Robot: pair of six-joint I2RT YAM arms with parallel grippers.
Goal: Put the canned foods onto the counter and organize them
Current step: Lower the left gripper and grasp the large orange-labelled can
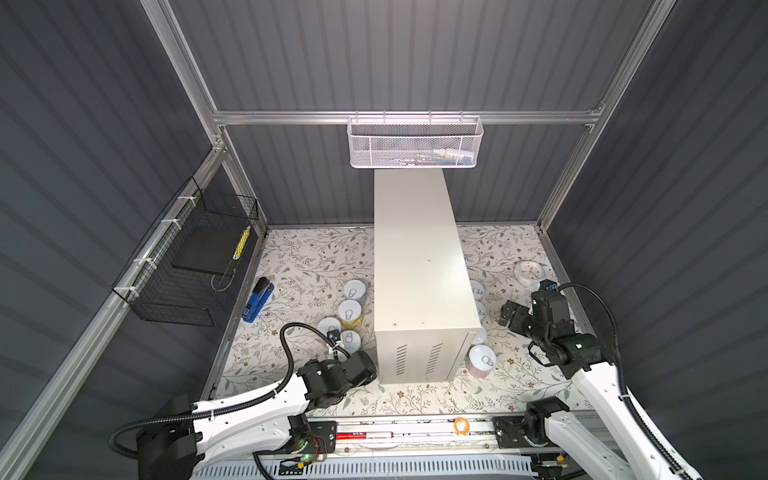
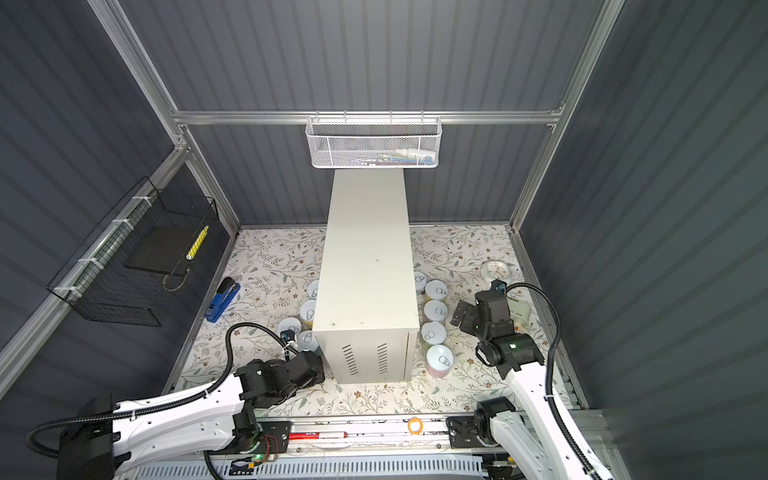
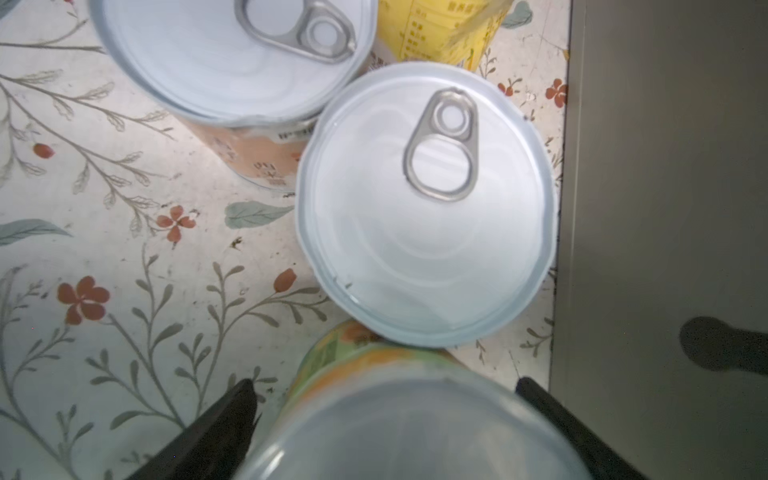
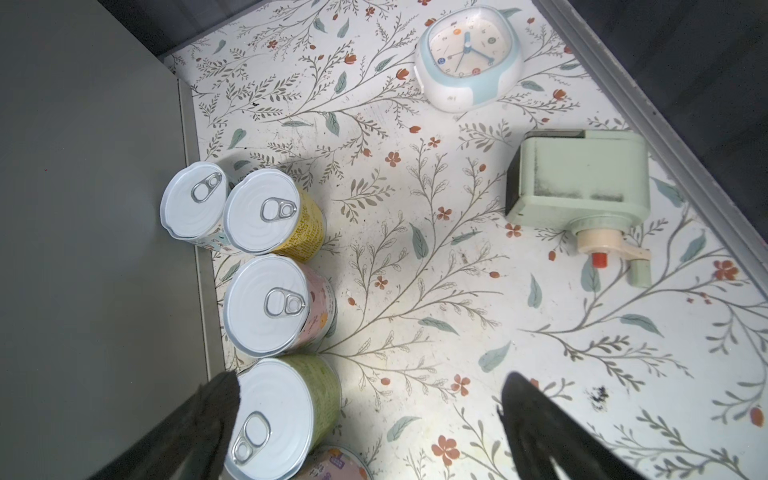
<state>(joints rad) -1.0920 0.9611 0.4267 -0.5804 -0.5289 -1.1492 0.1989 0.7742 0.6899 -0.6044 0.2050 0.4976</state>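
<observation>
Floral surface (image 1: 299,266), bearing the cream counter (image 1: 419,257) at centre. Left gripper (image 3: 386,395): jaws spread, straddling one orange-labelled can (image 3: 407,432), with a gap showing beside one finger. Right gripper (image 4: 370,386): jaws wide apart, holding nothing. Canned foods (image 4: 266,305): upright on the floral surface along both flanks of the counter.

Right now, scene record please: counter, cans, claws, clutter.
counter: tall beige metal box, flat top bare
cans: ten silver-lidded labelled tins standing on the floral-patterned surface, five either side of the box
left claw: open, straddling an orange-green-labelled tin beside the box
right claw: open, empty, hovering by the right-hand row
clutter: blue stapler, white round clock, pale green crank device
</observation>
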